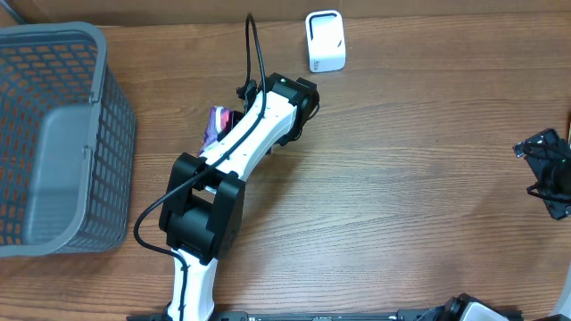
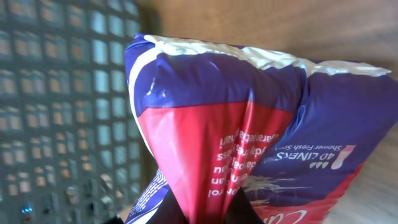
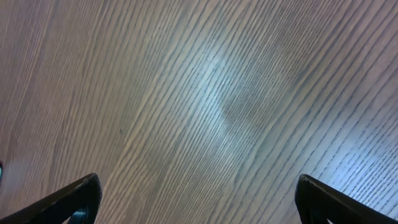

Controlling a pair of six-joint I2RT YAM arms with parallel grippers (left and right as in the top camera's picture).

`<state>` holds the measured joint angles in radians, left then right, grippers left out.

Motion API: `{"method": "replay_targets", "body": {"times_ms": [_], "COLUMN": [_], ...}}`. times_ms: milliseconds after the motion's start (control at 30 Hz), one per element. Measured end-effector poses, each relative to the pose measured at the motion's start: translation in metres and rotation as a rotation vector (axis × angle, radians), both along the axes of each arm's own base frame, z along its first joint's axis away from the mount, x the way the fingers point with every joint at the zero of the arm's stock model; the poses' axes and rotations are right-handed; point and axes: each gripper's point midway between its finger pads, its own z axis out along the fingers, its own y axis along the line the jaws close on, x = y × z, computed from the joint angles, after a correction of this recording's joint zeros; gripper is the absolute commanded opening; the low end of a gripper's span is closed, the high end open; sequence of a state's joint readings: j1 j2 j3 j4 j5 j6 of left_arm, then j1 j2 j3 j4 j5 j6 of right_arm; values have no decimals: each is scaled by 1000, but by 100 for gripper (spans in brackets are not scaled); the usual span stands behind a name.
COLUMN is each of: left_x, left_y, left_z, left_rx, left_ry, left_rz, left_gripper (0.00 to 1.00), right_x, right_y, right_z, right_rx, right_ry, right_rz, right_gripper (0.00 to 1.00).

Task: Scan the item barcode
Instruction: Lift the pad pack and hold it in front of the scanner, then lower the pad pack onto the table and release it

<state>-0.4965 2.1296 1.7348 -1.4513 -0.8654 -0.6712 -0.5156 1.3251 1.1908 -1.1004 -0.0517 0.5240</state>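
Observation:
The item is a soft purple and pink pack of liners point(image 2: 249, 124) and it fills the left wrist view. My left gripper point(image 2: 208, 210) is shut on a pinched fold of its pink part. From overhead only a purple corner of the pack point(image 1: 217, 125) peeks out beside the left arm point(image 1: 259, 125), mid-table. No barcode shows on the faces I see. A white scanner point(image 1: 324, 40) stands at the far edge, apart from the pack. My right gripper point(image 1: 546, 174) sits at the right edge, open point(image 3: 199, 199) above bare wood.
A grey plastic basket point(image 1: 53, 134) occupies the left side of the table, and its lattice wall point(image 2: 62, 106) is close behind the pack in the left wrist view. A black cable point(image 1: 254, 53) runs along the left arm.

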Motion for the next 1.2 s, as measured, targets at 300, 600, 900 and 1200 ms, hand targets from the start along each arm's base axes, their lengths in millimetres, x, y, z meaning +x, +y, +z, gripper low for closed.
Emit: {"method": "replay_targets", "body": {"times_ms": [300, 600, 900, 1200], "left_x": [21, -2, -23, -52], "left_y": [15, 8, -59, -110], "left_z": [3, -21, -42, -68], "left_rx": [65, 26, -125, -383], "left_ry": [-82, 50, 108, 221], "left_rz": [-21, -37, -136, -127], "left_gripper": [5, 23, 51, 49], "right_x": [0, 0, 0, 0], "right_y": [0, 0, 0, 0], "right_z": [0, 0, 0, 0], "right_rx": [0, 0, 0, 0], "right_ry": [0, 0, 0, 0], "right_rz": [0, 0, 0, 0], "right_gripper": [100, 100, 100, 100]}}
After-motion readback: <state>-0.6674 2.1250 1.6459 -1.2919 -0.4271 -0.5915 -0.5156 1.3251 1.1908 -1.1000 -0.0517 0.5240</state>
